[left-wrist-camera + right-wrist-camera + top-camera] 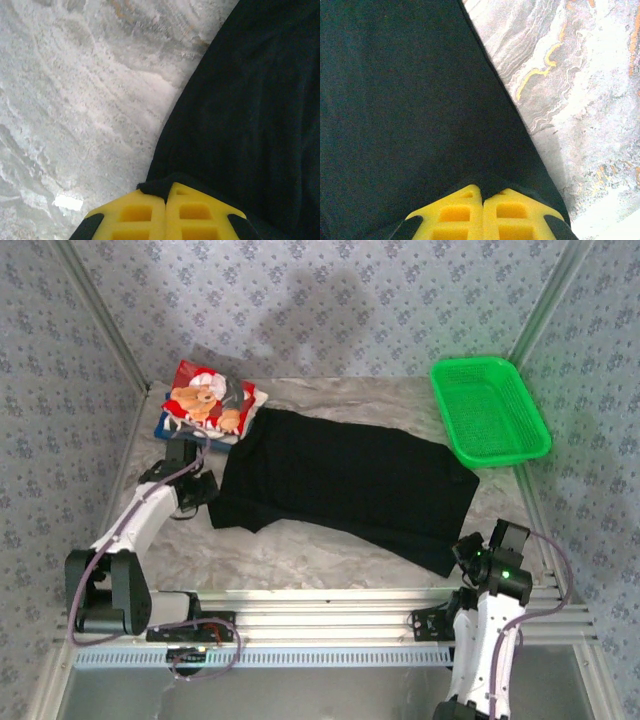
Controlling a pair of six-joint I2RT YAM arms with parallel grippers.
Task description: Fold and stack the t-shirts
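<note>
White-shelled with black joints, the left arm [150,510] at 8 o'clock and the right arm [480,630] at 5 o'clock trail looping grey-purple cables [545,550]. A green light [505,573] glows on the right arm; yellow fingers [145,200] carry square pockets.

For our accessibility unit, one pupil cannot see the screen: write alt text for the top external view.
A large black t-shirt lies spread on a marbled table, the left arm and right arm each with jaws shut on a near corner. A folded teddy-bear t-shirt sits on a dark blue t-shirt at far left; a green mesh basket stands far right.
</note>
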